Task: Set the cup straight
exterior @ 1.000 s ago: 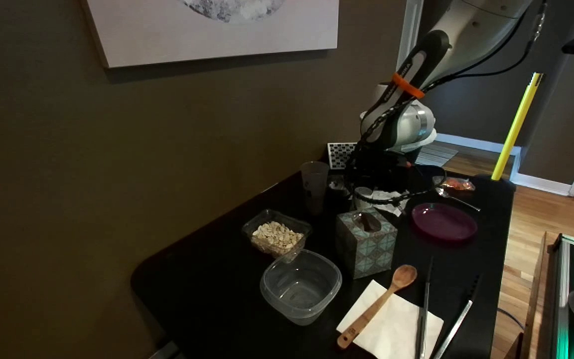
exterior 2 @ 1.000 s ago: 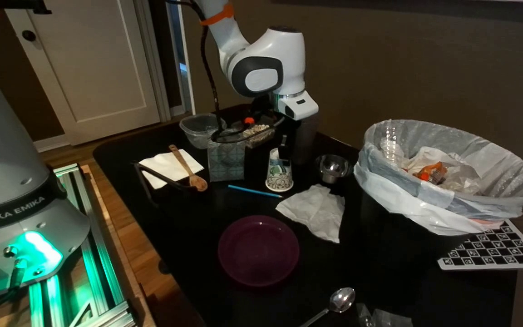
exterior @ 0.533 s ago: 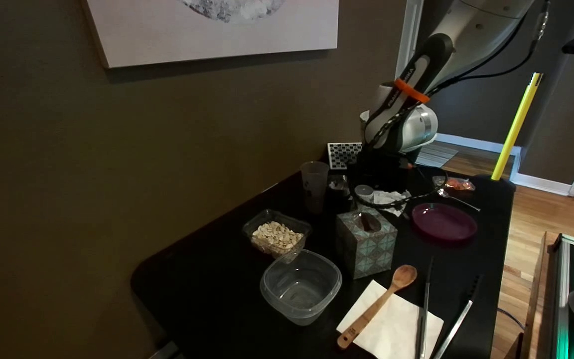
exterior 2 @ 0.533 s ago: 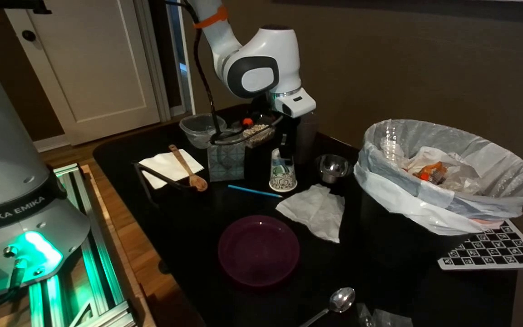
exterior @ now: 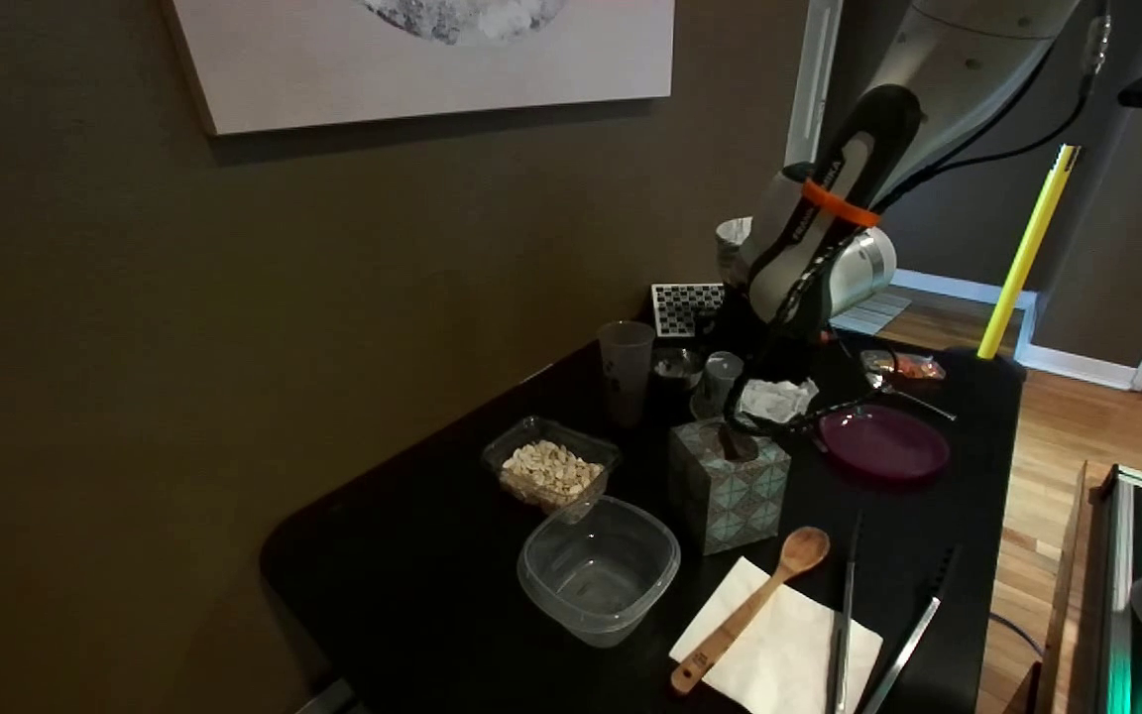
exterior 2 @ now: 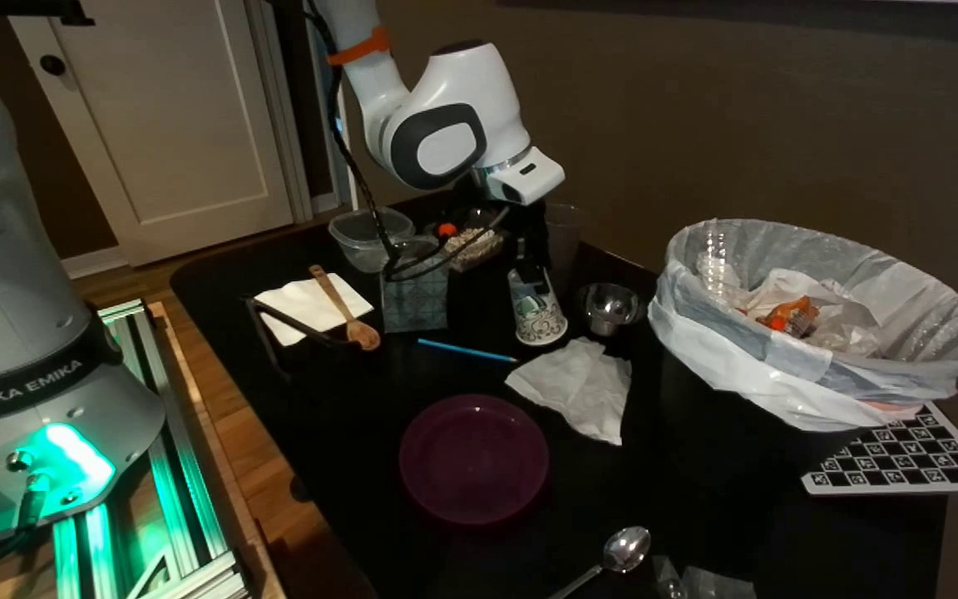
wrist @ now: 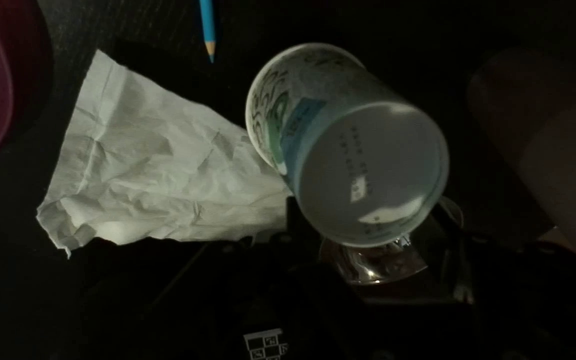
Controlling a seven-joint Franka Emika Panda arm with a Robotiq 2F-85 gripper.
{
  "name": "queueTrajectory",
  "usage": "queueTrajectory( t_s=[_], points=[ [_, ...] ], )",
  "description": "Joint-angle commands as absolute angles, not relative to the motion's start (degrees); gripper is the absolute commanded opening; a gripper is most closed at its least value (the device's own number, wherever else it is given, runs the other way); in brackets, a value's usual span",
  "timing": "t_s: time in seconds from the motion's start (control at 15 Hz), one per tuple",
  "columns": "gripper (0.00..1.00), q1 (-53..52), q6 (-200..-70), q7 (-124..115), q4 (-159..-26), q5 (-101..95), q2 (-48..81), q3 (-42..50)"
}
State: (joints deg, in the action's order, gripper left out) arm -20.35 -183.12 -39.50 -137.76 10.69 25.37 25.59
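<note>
The cup (exterior 2: pixel 540 314) is a white paper cup with a green and blue print. Its narrow base points up and its wide rim points down, and it leans. In the wrist view the cup (wrist: pixel 313 95) shows its pale base to the camera. The cup (exterior: pixel 723 369) also shows behind the tissue box in an exterior view. My gripper (exterior 2: pixel 532 264) is shut on the cup near its base. In the wrist view the gripper (wrist: pixel 369 212) has a dark finger on each side of it. I cannot tell whether the rim touches the table.
A greenish tissue box (exterior: pixel 735 496) and a tall dark tumbler (exterior: pixel 625 375) stand near the cup. A small metal bowl (exterior 2: pixel 609 309), a crumpled napkin (exterior 2: pixel 575 387) and a blue pencil (exterior 2: pixel 466 350) lie close by. A lined bin (exterior 2: pixel 778 383) and a purple plate (exterior 2: pixel 473 462) are further off.
The arm has tilted and the cup has tilted with it. In an exterior view the cup's rim has swung to the right, from nearly vertical to leaning.
</note>
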Motion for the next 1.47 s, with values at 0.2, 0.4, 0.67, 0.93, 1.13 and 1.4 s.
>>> queueTrajectory(
  t_s=[0.2,0.4,0.67,0.93,1.13,1.4],
  points=[
    [0.31,-33.2,-196.7,-40.5,-142.8,13.8,30.2,33.4],
    [0.31,-34.5,-200.3,-40.8,-143.7,15.6,32.1,32.7],
    [0.31,-31.2,-205.1,-30.1,-143.1,28.8,34.1,25.2],
    [0.59,-27.6,-206.1,-23.6,-143.2,34.4,32.9,18.9],
    [0.87,-30.7,-203.2,-26.9,-144.3,30.9,31.4,23.0],
    [1.0,-31.1,-198.9,-25.8,-144.5,31.2,29.7,24.9]
  ],
)
